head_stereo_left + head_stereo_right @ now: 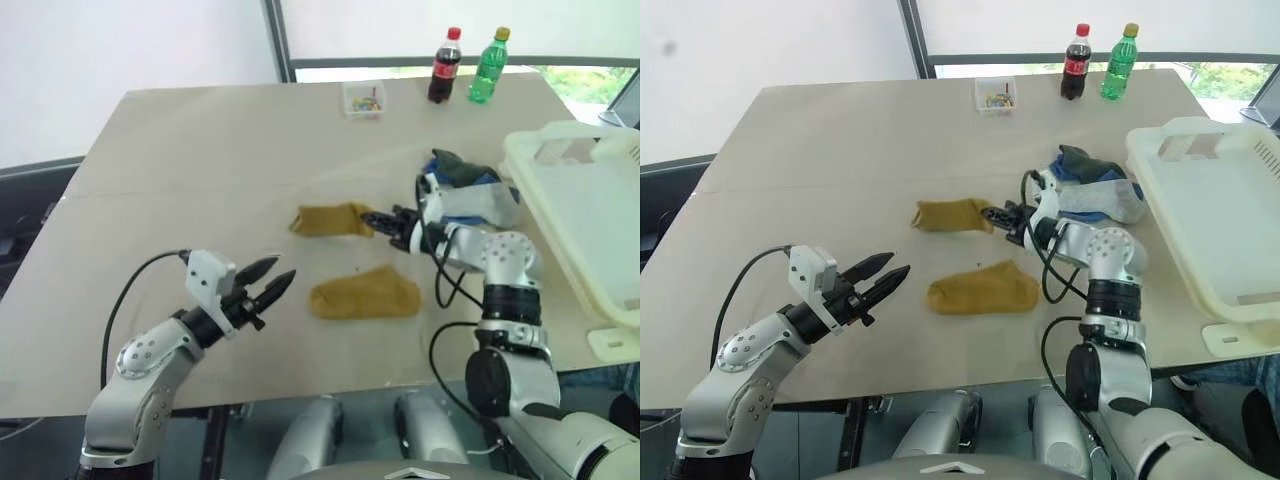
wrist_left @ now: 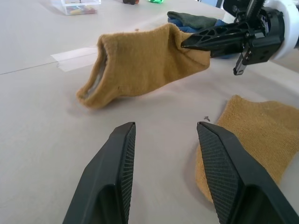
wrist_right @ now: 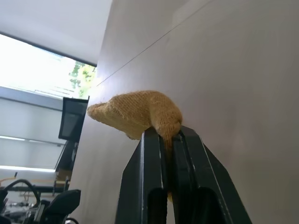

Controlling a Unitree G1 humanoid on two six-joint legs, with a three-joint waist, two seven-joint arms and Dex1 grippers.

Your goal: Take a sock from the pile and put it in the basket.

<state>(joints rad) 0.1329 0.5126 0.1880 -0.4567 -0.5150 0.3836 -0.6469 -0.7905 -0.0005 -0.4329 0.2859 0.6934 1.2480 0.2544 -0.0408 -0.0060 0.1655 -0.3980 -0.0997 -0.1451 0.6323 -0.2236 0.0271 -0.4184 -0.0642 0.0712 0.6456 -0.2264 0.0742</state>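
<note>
Nearest the camera, the left hand [image 1: 268,287] hovers over the tabletop [image 1: 200,170] with its fingers spread and nothing between them, aimed toward the middle of the scene. Just beyond it a mustard-yellow sock [image 1: 365,296] lies flat and loose.

Farther out, the right hand [image 1: 385,222] is clenched on the toe end of a second mustard sock [image 1: 328,220] — in the right wrist view the fabric bunches out between the two closed black fingers. That sock looks stretched along the tabletop, its open cuff away from the hand; whether it is lifted clear I cannot tell.

Behind the right forearm sits the pile [image 1: 462,178], dark green, blue and light grey pieces heaped together. At the robot's right, the basket [image 1: 555,150] rests with its rim near the pile, and no sock shows inside it.

So the picking seems done — a sock is gripped. What remains, as I judge it, is the release over the table.
</note>
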